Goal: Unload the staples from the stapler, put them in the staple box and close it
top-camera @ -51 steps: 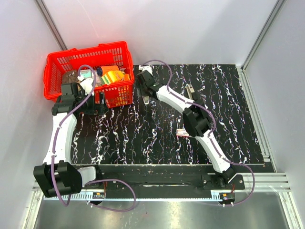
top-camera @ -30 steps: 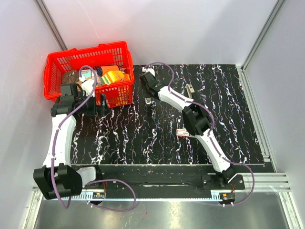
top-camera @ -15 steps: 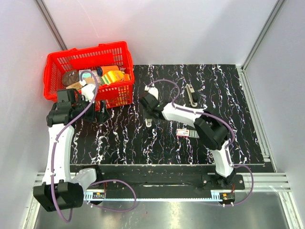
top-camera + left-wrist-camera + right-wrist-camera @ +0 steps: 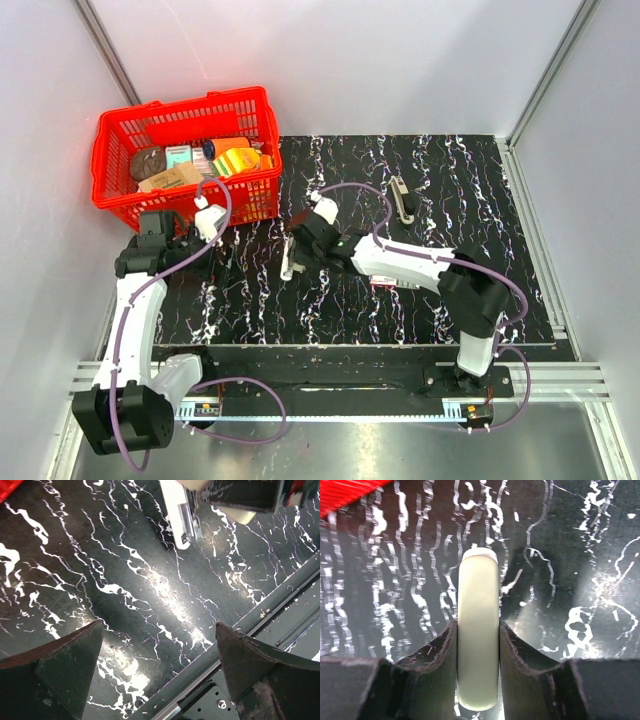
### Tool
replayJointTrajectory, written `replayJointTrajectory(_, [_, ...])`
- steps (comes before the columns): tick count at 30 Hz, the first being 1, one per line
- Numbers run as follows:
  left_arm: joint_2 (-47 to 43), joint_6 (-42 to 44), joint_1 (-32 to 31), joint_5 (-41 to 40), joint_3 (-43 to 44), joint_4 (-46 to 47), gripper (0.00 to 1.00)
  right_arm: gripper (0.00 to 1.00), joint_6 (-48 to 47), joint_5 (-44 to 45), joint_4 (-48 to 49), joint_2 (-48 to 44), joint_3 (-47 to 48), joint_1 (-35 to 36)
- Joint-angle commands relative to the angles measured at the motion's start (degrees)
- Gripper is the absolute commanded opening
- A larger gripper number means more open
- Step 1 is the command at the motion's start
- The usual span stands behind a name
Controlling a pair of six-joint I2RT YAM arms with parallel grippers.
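Gripping the cream stapler (image 4: 478, 580) by its sides, the right tool (image 4: 477, 627) holds it over the tabletop (image 4: 480, 200), left of centre, its end pointing at the black marbled surface. The left tool (image 4: 160, 645) hangs nearby, fingers spread wide, holding nothing. A red basket (image 4: 120, 190) sits at the far left corner.

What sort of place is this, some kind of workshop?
Probably a robot test cell: two arms bolted at a black marbled table, plain white walls boxing it in, a red basket of assorted small goods.
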Motion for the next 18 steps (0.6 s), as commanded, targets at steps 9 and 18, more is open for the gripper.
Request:
replayJointTrajectory(9, [3.3, 9.3, -5.8, 2.8, -3.8, 7.8, 0.99, 0.00, 7.6, -3.8, 10.2, -7.7, -1.6, -0.1])
replayJointTrajectory(18, [11.7, 16.9, -5.8, 5.5, -2.3, 6.1, 0.99, 0.00, 8.9, -6.9, 14.2, -10.5, -2.7, -0.1])
